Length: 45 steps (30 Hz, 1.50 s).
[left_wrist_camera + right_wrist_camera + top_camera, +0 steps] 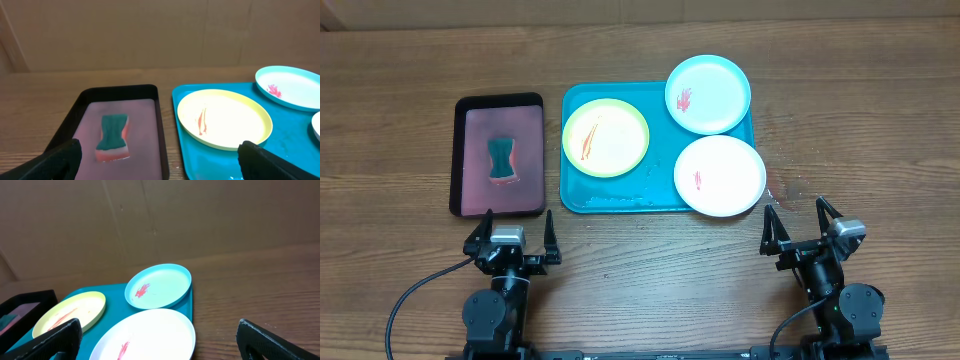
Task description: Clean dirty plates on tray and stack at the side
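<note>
Teal tray (575, 195), counter centre: yellow-green plate (605, 138), light blue plate (708, 94), white plate (720, 175), each smeared red. Left gripper (517, 217) and right gripper (795, 206) near front edge, jaws spread.

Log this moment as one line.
left gripper: open | right gripper: open | yellow plate, blue plate, white plate: smeared, on tray | sponge: in black tray

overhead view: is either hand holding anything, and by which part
Nothing is held. The left hand and the right hand are both open and empty; the sponge lies free in the black tray.
</note>
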Motion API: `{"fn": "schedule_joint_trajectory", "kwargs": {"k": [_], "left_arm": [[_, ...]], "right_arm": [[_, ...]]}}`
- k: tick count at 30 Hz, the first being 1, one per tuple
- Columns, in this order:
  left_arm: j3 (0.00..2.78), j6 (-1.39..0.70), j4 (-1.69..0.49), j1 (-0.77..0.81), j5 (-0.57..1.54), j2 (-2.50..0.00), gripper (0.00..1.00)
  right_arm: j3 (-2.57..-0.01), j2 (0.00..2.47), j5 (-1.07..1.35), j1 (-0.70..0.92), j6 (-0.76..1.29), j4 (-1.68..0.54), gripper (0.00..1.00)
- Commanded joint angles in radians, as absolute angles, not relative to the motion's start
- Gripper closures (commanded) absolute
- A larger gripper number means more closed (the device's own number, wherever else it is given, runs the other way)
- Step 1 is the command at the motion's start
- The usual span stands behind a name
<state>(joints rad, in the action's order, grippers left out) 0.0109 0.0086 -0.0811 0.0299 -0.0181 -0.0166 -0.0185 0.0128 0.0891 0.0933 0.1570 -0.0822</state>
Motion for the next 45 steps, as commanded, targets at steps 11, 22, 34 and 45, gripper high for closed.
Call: {"fn": "schedule_joint_trajectory", "kwargs": {"k": [11,22,34,45], "left_arm": [[0.005,0.023,-0.077,0.020,-0.007,-0.004,0.00],[0.005,0.018,-0.077,0.020,0.004,-0.004,0.00],[0.094,0.012,-0.157,0.020,0.155,-0.006,0.00],[0.471,0.012,-0.388,0.021,0.230,-0.211,0.00]], "right_arm": [[-0.008,0.003,0.079,0.093,0.152,-0.076,0.00],[-0.008,0.003,0.080,0.093,0.153,-0.060,0.00],[-0.034,0.003,0.155,0.093,0.152,-0.023,0.00],[-0.241,0.090,0.159,0.093,0.152,-0.031,0.00]]}}
